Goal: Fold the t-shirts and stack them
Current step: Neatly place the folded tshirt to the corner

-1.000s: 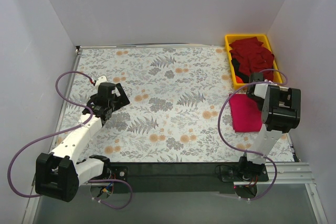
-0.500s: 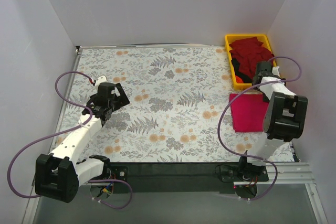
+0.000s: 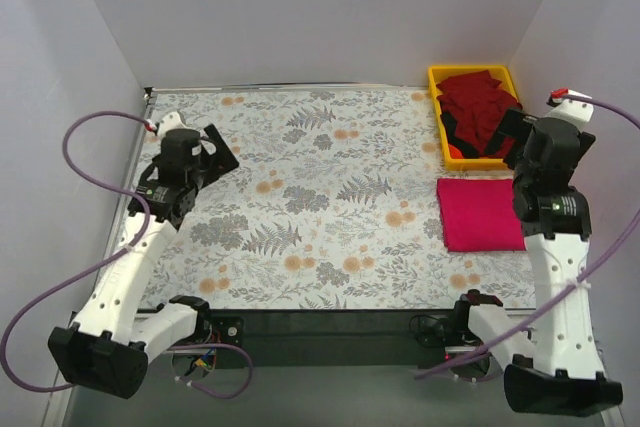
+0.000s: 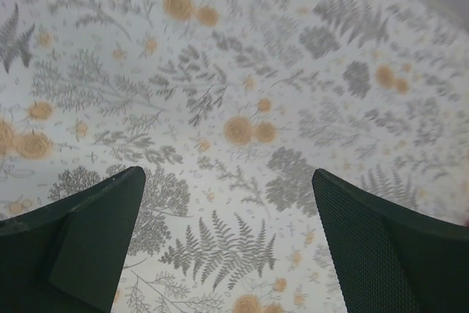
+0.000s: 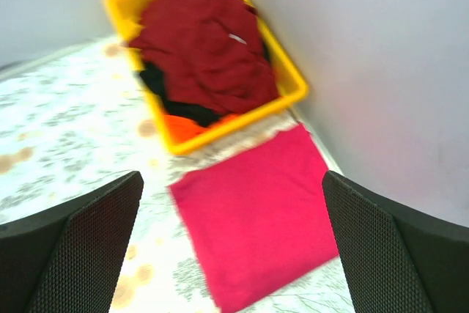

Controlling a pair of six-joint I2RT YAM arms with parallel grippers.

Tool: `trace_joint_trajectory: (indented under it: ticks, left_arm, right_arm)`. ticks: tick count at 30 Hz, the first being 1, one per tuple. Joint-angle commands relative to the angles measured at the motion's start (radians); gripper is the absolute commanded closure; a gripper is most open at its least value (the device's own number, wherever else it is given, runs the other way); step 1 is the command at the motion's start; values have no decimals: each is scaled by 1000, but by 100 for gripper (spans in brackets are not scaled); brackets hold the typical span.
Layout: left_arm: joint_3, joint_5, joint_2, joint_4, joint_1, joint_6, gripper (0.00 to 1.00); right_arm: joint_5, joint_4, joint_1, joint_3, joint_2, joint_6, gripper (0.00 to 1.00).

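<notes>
Right now my right gripper [image 5: 231, 174] hangs wide open and empty over the table's [image 3: 320, 227] right side. The folded pink shirt [image 3: 480, 213] lies flat there, just nearer than the yellow bin [image 3: 437, 107] heaped with red shirts [image 3: 482, 105]. My left gripper [image 4: 227, 174] gapes wide too, holding nothing, over the left side.

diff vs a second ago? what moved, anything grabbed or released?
The right gripper, open and empty, rose from over the magenta-pink t-shirt and moved farther out, uncovering it. The left gripper, open, lifted. The shirt stayed folded flat beside the yellow bin; the crimson t-shirts inside are unchanged.
</notes>
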Motion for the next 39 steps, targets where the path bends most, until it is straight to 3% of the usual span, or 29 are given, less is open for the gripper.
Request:
trace_joint_trajectory:
  ticks: [1,4,8,13,17,23,29,39]
  left_arm:
    - [201,-78,-98,-160,-1,-8,9]
    - [318,-135,-194,-220,-1,1,8]
    - [326,-170,-380,-160,-1,33,4]
    - [133,-181,-662,-16,-1,104,2]
    - [7,-184,-788,58,-1,88,2]
    - [-116,-131,-785,128,-1,30,2]
    - [-147,-120,-733,130,-1,-2,2]
    - [-205,-83,-803,141,-14,12,2]
  right_arm:
    - [-8,-30,114,41,-88,10,2]
    - [36,-8,201,34,-209,-35,2]
    - [-23,51,275,-4,-345,-110,2]
    - [-89,116,290,-63,-497,-176,2]
    - [-146,140,290,-156,-563,-211,2]
    - [-178,225,290,-244,-613,-205,2]
    - [-180,226,290,-207,-616,-265,2]
    - [-148,210,292,-186,-630,-263,2]
